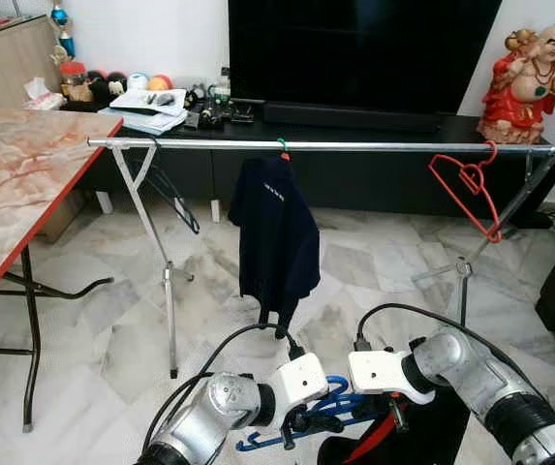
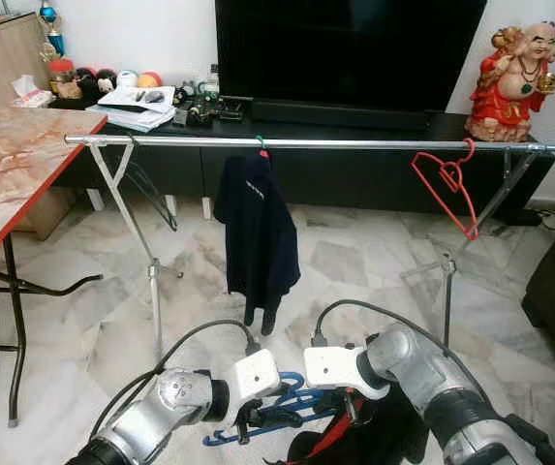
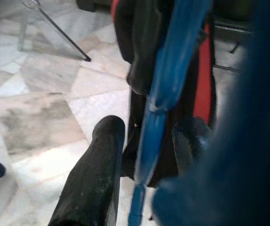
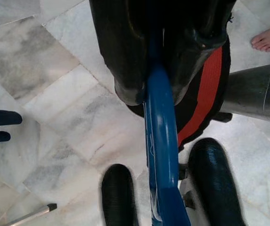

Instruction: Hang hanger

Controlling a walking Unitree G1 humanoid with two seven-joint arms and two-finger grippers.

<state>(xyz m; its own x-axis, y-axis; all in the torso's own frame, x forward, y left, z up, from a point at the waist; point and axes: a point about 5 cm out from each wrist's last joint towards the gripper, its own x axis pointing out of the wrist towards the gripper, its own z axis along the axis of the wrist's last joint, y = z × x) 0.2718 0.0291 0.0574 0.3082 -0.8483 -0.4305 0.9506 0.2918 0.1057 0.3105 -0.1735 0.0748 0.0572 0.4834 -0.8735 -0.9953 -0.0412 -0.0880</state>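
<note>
a dark television [image 1: 354, 48] stands far across the room on a long black cabinet [image 1: 374, 160]; a marble-patterned table [image 1: 11, 170] with a red edge sits at the left; a metal clothes rail [image 1: 335, 147] runs left to right in front of the cabinet, carrying a navy garment [image 1: 275, 237] with small white writing too fine to read, and an empty red hanger [image 1: 466, 189] toward the right; a red figurine [image 1: 527, 73] stands far right on the cabinet; near and low, the blue hanger [image 1: 301, 418] lies between both claws; the left gripper [image 1: 296, 424] is open around its bar, one finger either side; the right gripper [image 4: 160, 188] clasps the same blue hanger, above a black bag [image 4: 182, 56] with a red strap; a person's bare toes [image 4: 269, 37] rest on the marble floor [image 1: 112, 329] nearby.
</note>
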